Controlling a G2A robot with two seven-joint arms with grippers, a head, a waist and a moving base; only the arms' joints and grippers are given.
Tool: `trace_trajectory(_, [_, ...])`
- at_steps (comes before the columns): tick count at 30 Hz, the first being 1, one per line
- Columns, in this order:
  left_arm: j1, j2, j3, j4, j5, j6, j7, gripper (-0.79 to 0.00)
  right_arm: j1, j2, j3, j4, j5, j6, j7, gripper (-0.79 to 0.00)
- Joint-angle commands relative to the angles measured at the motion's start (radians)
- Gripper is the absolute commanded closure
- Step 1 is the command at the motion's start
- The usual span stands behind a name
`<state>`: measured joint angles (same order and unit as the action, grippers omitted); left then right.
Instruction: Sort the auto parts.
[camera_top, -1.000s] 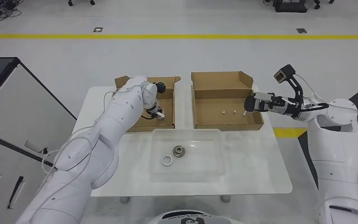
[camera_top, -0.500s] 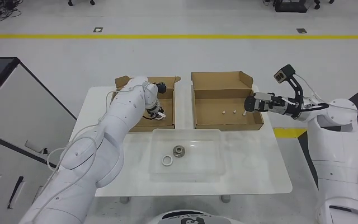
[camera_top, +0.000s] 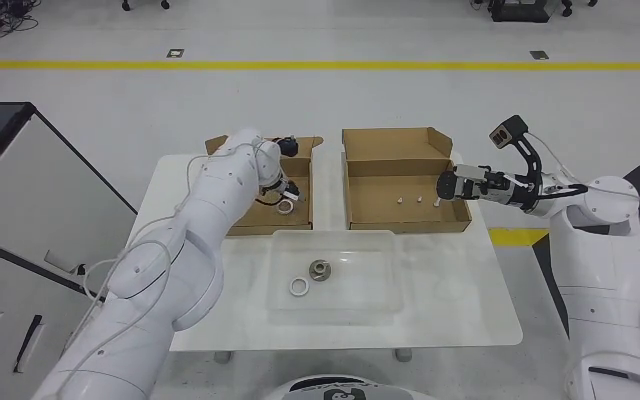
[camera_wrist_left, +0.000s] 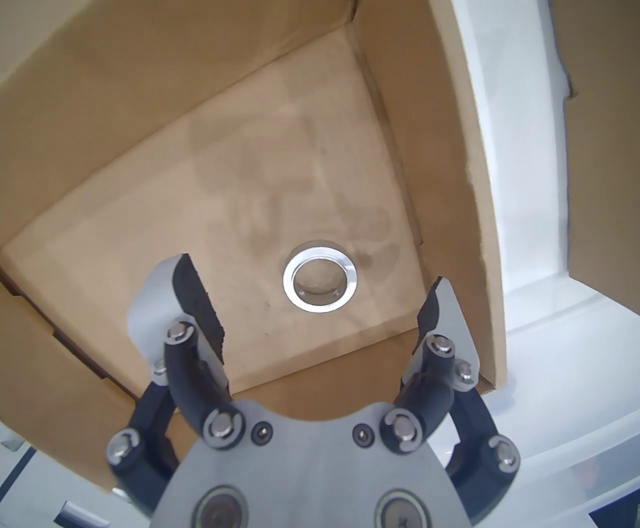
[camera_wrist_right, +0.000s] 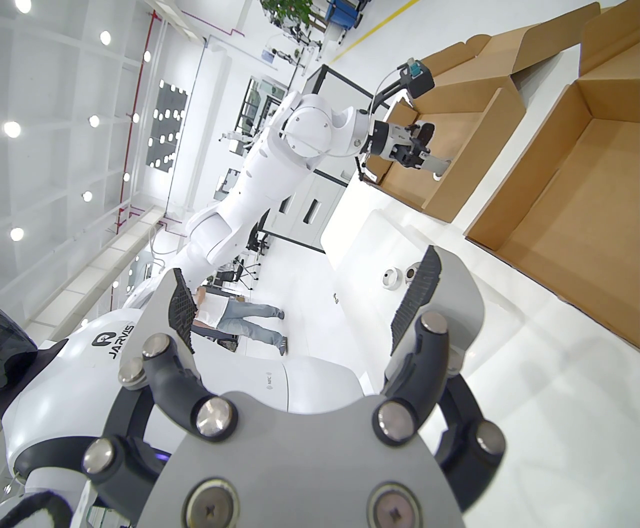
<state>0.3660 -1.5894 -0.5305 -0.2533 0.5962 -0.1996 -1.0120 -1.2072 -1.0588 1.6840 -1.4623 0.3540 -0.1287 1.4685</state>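
On the floor of the left cardboard box (camera_wrist_left: 150, 150), near a corner, lies a silver ring (camera_wrist_left: 320, 284); the left end effector (camera_wrist_left: 310, 277) hangs above it, wide open and empty. Beside the right box (camera_top: 395, 180), the right end effector (camera_wrist_right: 302, 270) gapes empty too.

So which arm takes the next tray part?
Probably left: open left gripper over the left box, near the tray's white ring and hub; right gripper at the right box's outer wall.

I see a polished metal ring (camera_wrist_left: 320, 284) in a matt cardboard box (camera_wrist_left: 125, 210); the white tabletop (camera_top: 470, 300) looks glossy, the tray (camera_top: 370, 290) probably clear plastic.
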Motion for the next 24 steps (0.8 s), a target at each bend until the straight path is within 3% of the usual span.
trace_trajectory(1, [-0.007, 0.002, -0.008, 0.000, -0.008, -0.006, 0.011, -0.785, 0.000, 0.000, 0.000, 0.000, 0.000, 0.000, 0.000, -0.785])
trace_trajectory(8, [-0.045, 0.017, -0.044, -0.040, -0.032, -0.049, 0.067, -0.785, 0.000, 0.000, 0.000, 0.000, 0.000, 0.000, 0.000, -0.785])
trace_trajectory(14, [-0.069, 0.051, -0.087, -0.122, -0.048, -0.104, 0.101, -0.785, 0.000, 0.000, 0.000, 0.000, 0.000, 0.000, 0.000, -0.785])
trace_trajectory(20, [-0.024, 0.114, -0.150, -0.336, -0.052, -0.163, 0.051, -0.785, 0.000, 0.000, 0.000, 0.000, 0.000, 0.000, 0.000, -0.785])
trace_trajectory(24, [0.081, 0.181, -0.226, -0.619, -0.028, -0.120, -0.038, -0.785, 0.000, 0.000, 0.000, 0.000, 0.000, 0.000, 0.000, -0.785])
